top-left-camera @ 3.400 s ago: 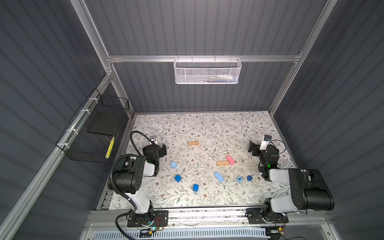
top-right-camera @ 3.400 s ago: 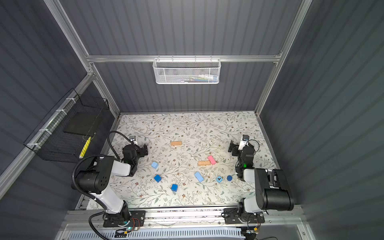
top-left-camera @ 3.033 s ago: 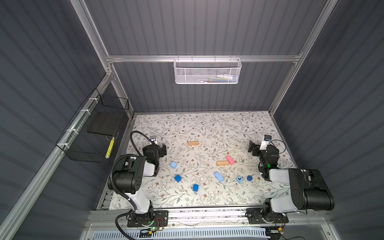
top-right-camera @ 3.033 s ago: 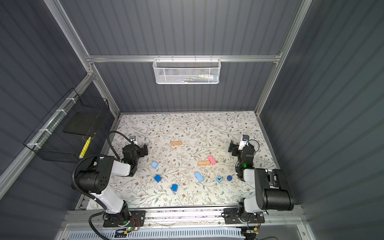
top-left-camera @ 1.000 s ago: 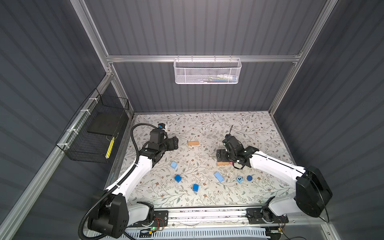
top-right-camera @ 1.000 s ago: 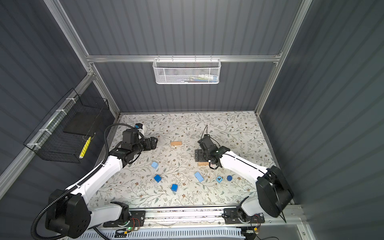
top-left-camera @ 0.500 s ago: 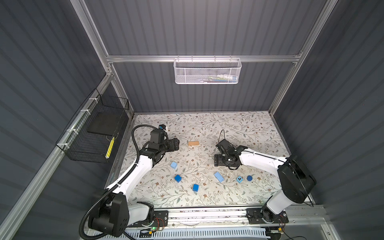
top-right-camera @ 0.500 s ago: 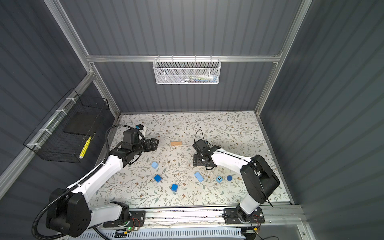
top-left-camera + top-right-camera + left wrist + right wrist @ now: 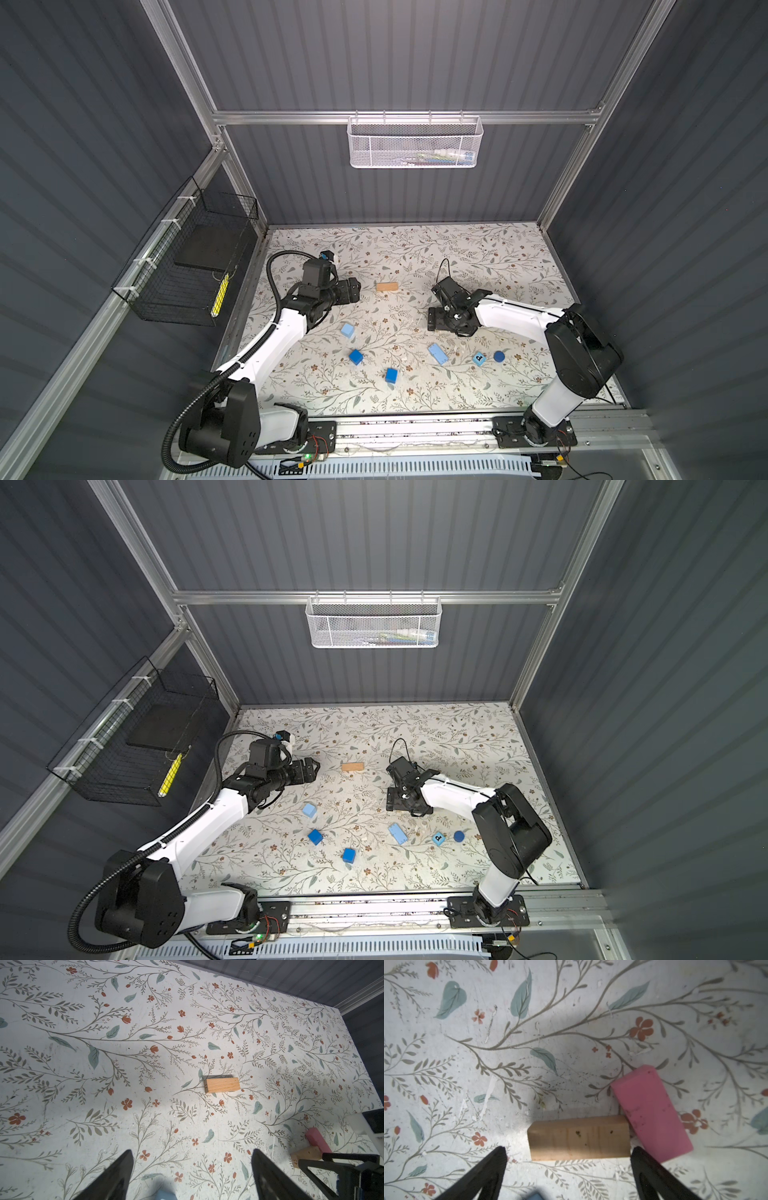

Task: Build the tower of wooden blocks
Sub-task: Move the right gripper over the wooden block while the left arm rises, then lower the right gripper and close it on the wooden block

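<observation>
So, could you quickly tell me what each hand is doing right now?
Left hand: open, empty.
Right hand: open, empty, over a tan block.

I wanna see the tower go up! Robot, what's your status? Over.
Left pincer open, empty, aimed at lone tan bar. Right pincer open over second tan bar, not gripping. Pink bar against that bar's end, crowding one finger. Nothing stacked yet.

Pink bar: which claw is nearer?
Right. The right claw, open, has its fingertips at either end of the tan bar lying against the pink bar. The left claw, open, is farther off, facing the other tan bar.
</observation>
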### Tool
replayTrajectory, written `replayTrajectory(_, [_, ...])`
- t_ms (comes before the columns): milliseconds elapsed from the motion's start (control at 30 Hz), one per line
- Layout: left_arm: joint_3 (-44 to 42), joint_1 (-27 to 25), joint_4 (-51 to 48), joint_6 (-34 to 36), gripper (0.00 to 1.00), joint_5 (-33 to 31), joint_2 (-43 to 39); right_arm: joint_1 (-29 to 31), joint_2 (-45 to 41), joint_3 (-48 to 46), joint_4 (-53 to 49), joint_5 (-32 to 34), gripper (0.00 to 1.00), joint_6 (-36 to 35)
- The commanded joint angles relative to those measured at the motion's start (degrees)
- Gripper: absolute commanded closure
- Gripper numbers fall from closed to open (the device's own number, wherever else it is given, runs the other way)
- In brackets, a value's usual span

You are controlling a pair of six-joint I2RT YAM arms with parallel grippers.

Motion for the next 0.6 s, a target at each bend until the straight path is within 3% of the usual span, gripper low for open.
replayTrajectory(0, [1.75,-0.29,-1.02,-0.86,0.11,0.9,0.85,-0.39,1.82,0.49,0.51,-0.76,0.05,0.59])
replayTrajectory(567, [2.36,-0.37,-1.11,-0.49,0.1,1.53,1.85,-0.29,4.98,4.62,-4.02,1.43,0.06,-1.94])
